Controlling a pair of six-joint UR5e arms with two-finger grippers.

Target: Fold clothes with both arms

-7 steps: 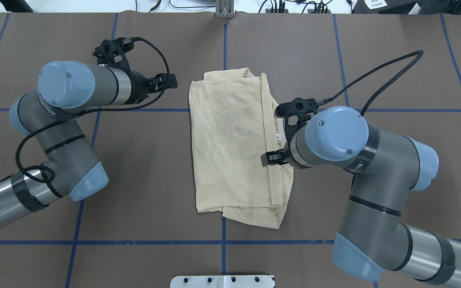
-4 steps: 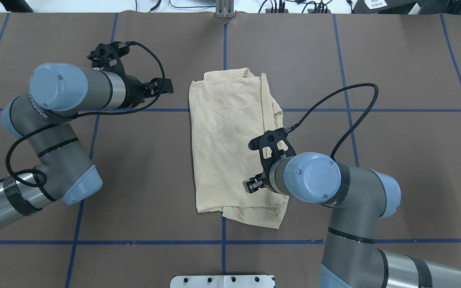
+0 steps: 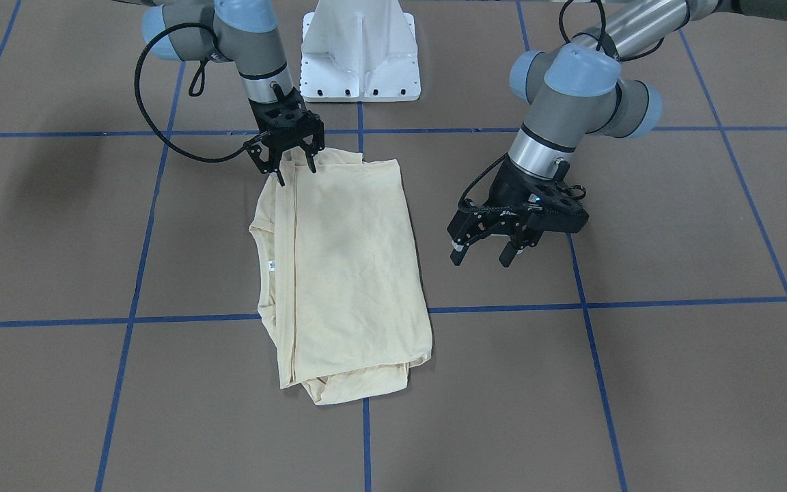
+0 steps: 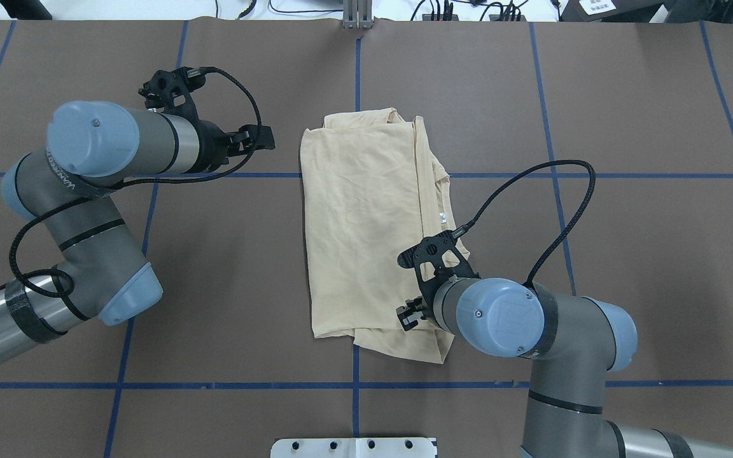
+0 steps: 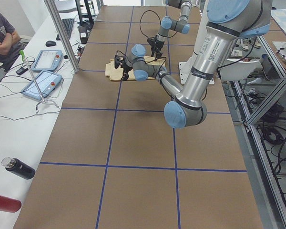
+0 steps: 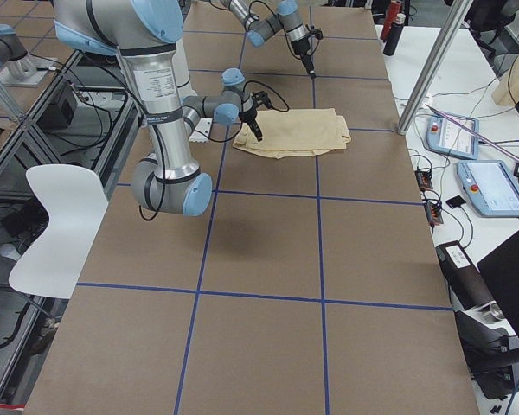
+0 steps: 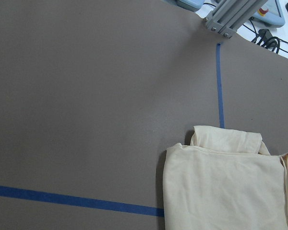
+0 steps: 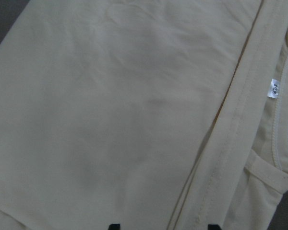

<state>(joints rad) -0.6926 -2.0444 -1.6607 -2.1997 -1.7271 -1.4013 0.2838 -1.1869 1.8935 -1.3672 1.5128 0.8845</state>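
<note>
Cream-yellow shirt (image 4: 366,229) lies folded into a long rectangle at the middle of the brown table (image 4: 226,286); at its end nearest the robot the right gripper (image 3: 296,174) stands over it, jaws wide apart, holding nothing, the folded edge between them; further out, beside the shirt and apart from it, the left gripper (image 3: 481,260) hangs above the table, jaws spread and empty.

We hold our right tool (image 3: 296,174) pointing down at a slight tilt, wrist leaning, its fingers spread apart. Our left tool (image 3: 481,260) hangs tilted with fingers likewise apart, well apart from the right one.
</note>
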